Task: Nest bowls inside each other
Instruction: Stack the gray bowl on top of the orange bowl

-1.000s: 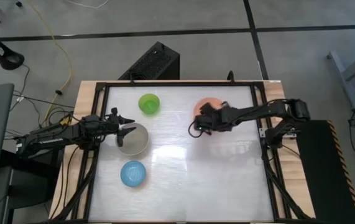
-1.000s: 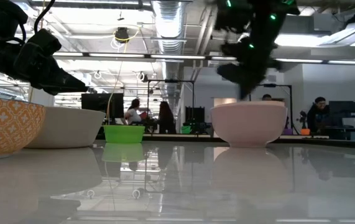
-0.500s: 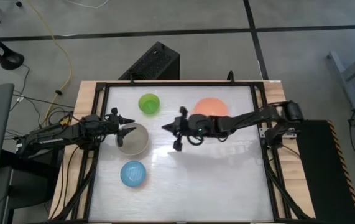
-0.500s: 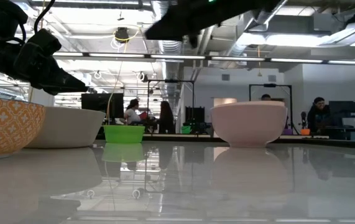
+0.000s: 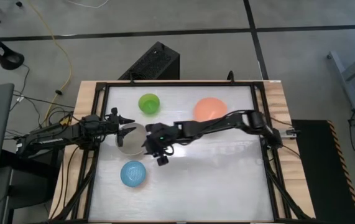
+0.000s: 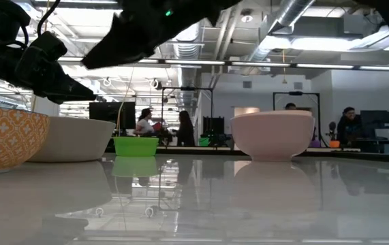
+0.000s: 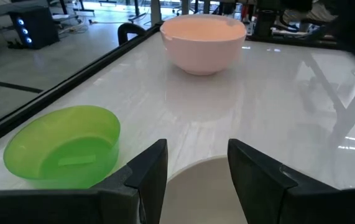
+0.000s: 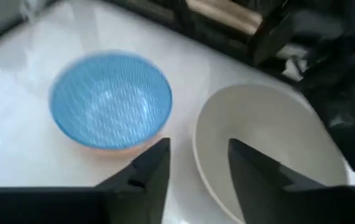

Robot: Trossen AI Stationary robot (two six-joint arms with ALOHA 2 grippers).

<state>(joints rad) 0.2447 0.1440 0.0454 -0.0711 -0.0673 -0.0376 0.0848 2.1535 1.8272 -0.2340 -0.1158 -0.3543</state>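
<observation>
Four bowls rest upright on their bases on the white table. A cream-white bowl (image 5: 132, 138) stands at the left, a blue bowl (image 5: 133, 173) near of it, a green bowl (image 5: 149, 103) far of it, and a pink bowl (image 5: 210, 109) to the right. My right gripper (image 5: 154, 154) hovers open above the cream bowl's right rim (image 8: 199, 142), which shows between its fingers; the blue bowl (image 8: 110, 99) lies just beyond. My left gripper (image 7: 196, 168) waits open over the cream bowl's left rim (image 7: 205, 183).
A black frame (image 5: 261, 124) borders the table. In the low view the blue bowl's orange patterned outside (image 6: 7, 136) stands nearest, beside the cream bowl (image 6: 71, 139). Free white tabletop (image 5: 214, 174) lies at the middle and near right. People sit in the room beyond.
My right gripper has left the pink bowl and swept toward the table's left edge, reaching far out over the cream bowl's right rim. It has rolled about its own axis on the way and has opened. The bowls have stayed in place.
</observation>
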